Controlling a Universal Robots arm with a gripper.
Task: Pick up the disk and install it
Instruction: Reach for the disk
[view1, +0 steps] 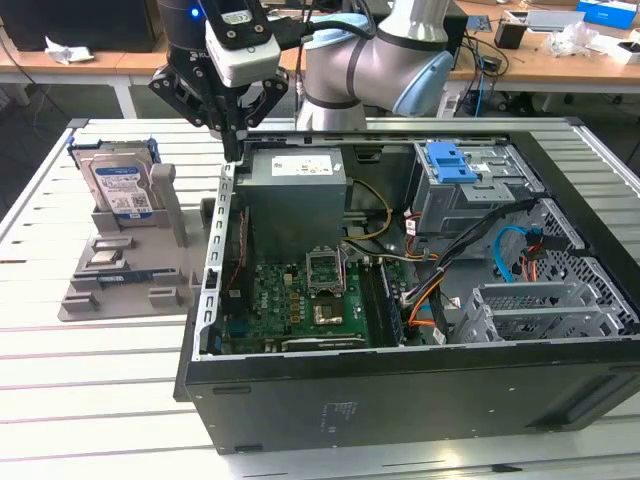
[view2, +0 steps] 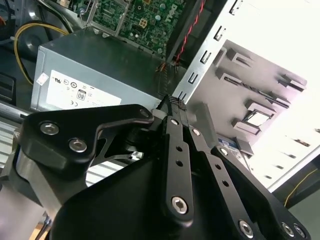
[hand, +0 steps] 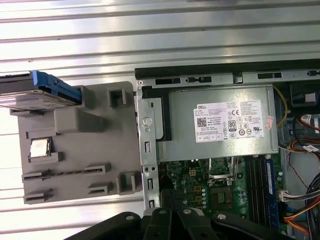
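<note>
"Exterior view first. Where is the disk (view1: 120, 185)?" asks one.
"It stands on its edge in the grey holder (view1: 80, 300) on the white table (view1: 60, 400), to the exterior view's left of the open computer case (view1: 400, 400). A blue frame goes around it," says the other.
"And the pincer (view1: 234, 150)?"
"It hangs over the case's wall on the exterior view's left, just beside a corner of the big grey power box (view1: 295, 195). It is well apart from the disk."
"Is it holding something?"
"No. In the second wrist view its two black fingers (view2: 176, 150) are pressed together at the tips, with nothing between them."
"What about the first wrist view?"
"The disk's blue frame pokes out at one end of the holder, and a small shiny square piece (hand: 40, 148) lies in another slot. The pincer's tip is over the case wall, next to the green board (hand: 195, 182)."
"What else is in the case?"
"A blue latch piece (view1: 450, 160) sits on top of a grey metal cage (view1: 470, 200), and coloured wires (view1: 420, 300) lie beside the green board."
</note>
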